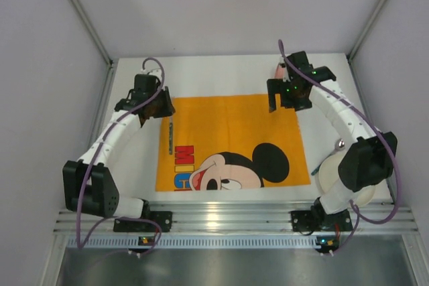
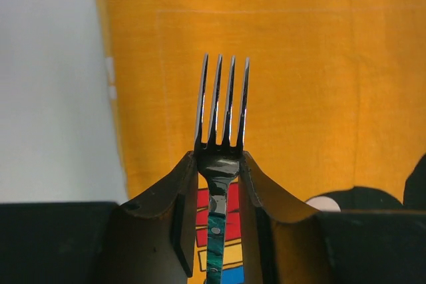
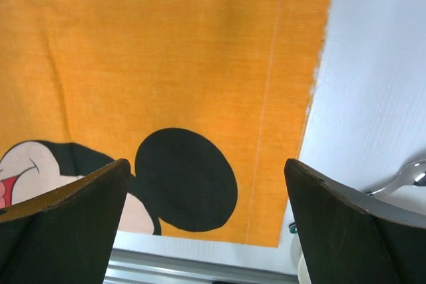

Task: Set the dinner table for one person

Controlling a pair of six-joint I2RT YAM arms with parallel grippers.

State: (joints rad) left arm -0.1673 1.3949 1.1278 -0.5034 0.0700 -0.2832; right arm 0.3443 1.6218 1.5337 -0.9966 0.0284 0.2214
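— Which step are you on?
— The fork. My left gripper (image 2: 219,164) is pinched on the fork (image 2: 223,111) at its neck, tines pointing away, along the left margin of the orange cloth (image 1: 234,122) spread on the white dinner table (image 1: 221,75).
— And next?
— I'd judge: let go once it lies flat and straight. My right gripper (image 3: 207,161) hangs spread wide, empty, over the cloth's right side. The spoon (image 1: 340,144) and plate (image 1: 326,173) lie near that arm's base, so it must reach back.

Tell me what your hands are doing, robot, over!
Left gripper shut on fork, left edge of Mickey cloth. Right gripper open, empty. Dinner table: plate, spoon near right. Nothing blocking.
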